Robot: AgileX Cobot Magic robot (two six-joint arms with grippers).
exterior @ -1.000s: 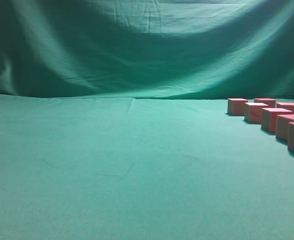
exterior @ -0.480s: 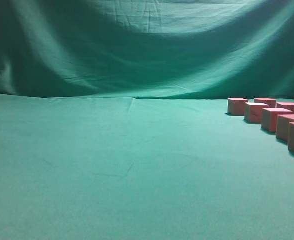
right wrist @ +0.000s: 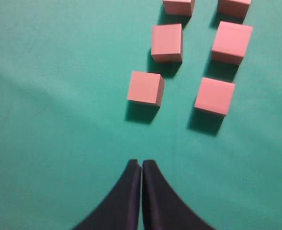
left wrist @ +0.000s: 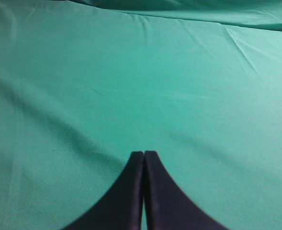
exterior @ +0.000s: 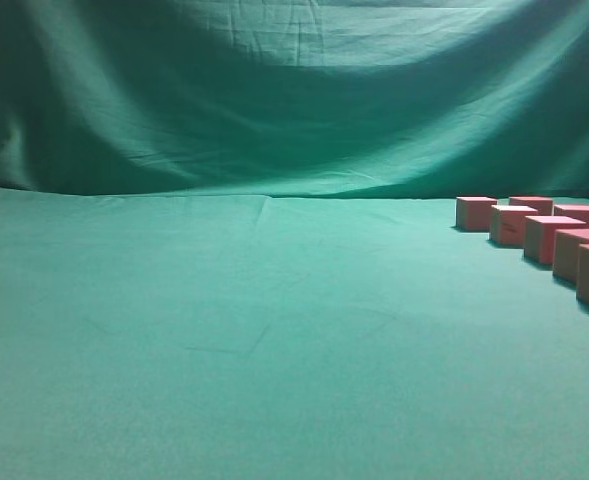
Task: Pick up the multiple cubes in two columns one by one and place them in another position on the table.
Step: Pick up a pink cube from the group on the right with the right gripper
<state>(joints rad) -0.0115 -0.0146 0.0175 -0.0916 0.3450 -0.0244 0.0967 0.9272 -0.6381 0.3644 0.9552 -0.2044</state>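
Green cloth table (exterior: 224, 340), wrinkled green backdrop (exterior: 274, 100); cubes (right wrist: 167, 42) right; both end effectors pressed together, empty.

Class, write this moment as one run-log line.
left gripper: shut, empty | right gripper: shut, empty, short of cubes | cubes: two columns on table
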